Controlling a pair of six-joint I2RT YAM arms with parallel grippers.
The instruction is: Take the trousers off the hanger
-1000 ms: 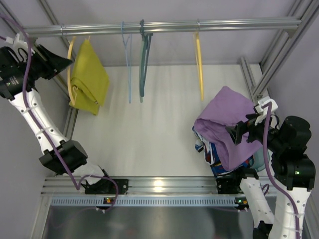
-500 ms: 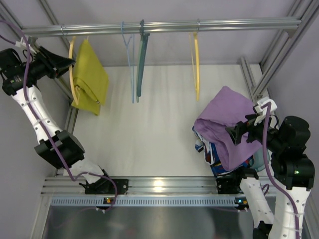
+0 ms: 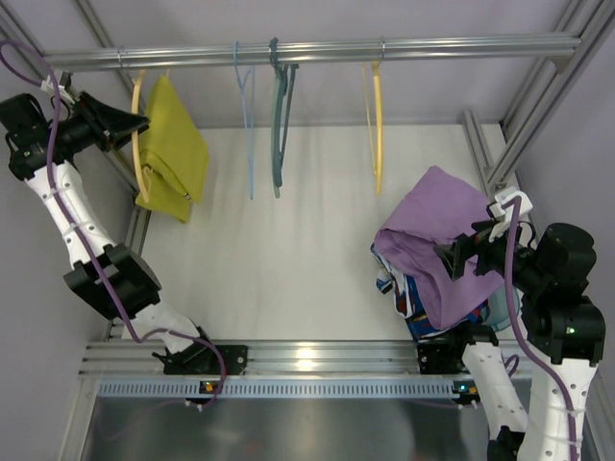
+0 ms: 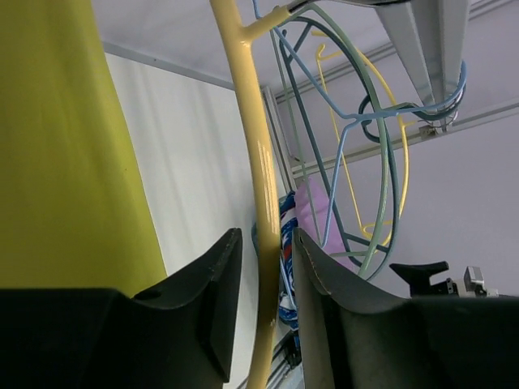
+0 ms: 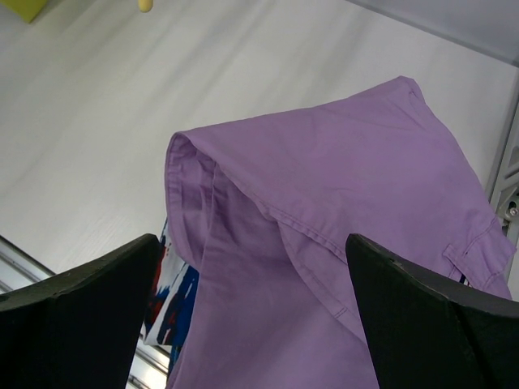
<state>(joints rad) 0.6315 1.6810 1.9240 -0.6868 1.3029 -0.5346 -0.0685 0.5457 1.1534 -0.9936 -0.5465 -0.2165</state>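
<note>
The trousers [image 3: 175, 149] hang folded over the hanger [image 4: 258, 162] at the rail's [image 3: 432, 46] left end, above the surface [image 3: 307, 240]. The cloth looks light and limp and should slide off; the lower fold looks the best hold. The left pincer [image 4: 263, 247] straddles the hanger's arm, narrowly spread. The right pincer [image 5: 255, 284] gapes over purple cloth [image 5: 340, 203].

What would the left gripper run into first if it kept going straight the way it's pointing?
Probably the hanger: its yellow bar stands between the left gripper's open fingers, so it would slide deeper in and meet the gripper first.
</note>
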